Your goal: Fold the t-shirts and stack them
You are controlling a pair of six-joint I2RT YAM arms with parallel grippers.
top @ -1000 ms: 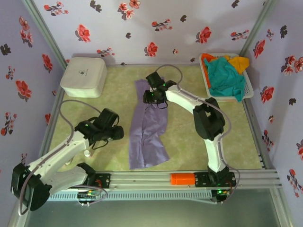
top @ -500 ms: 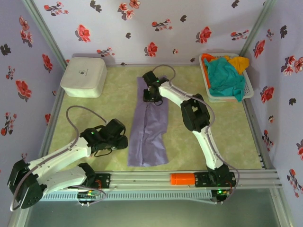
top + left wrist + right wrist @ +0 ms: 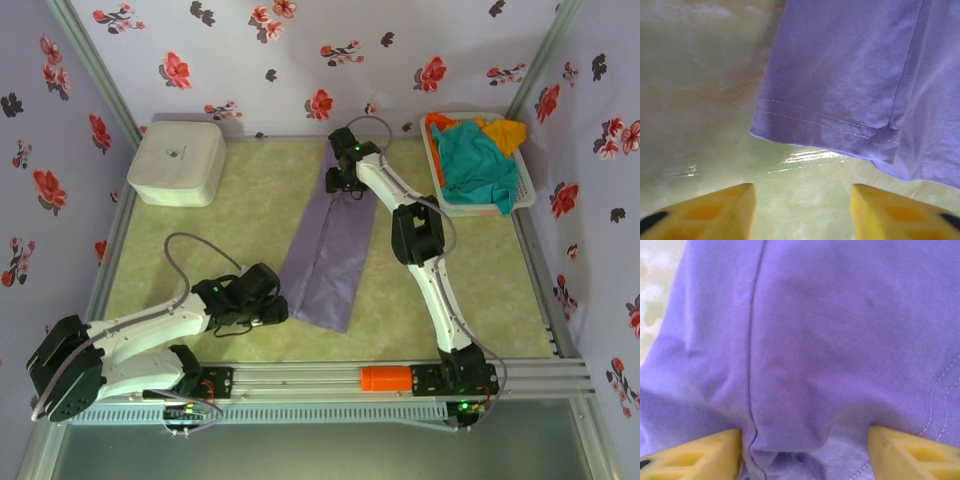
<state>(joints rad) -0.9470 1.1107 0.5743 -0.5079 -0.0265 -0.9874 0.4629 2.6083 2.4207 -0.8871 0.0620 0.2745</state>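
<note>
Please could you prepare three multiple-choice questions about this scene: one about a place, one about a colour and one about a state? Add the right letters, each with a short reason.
1. Where on the table does the white box stand?
A) far left corner
B) near right corner
C) the middle

2. What colour is the t-shirt spread on the table?
A) teal
B) lavender-purple
C) orange

3. How do the jaws of the left gripper stand?
A) shut on the t-shirt
B) open, holding nothing
C) shut on nothing

Answers:
1 A, it sits where the far and left walls meet.
2 B, the cloth is purple in each view.
3 B, its fingers stand apart over bare table.
</note>
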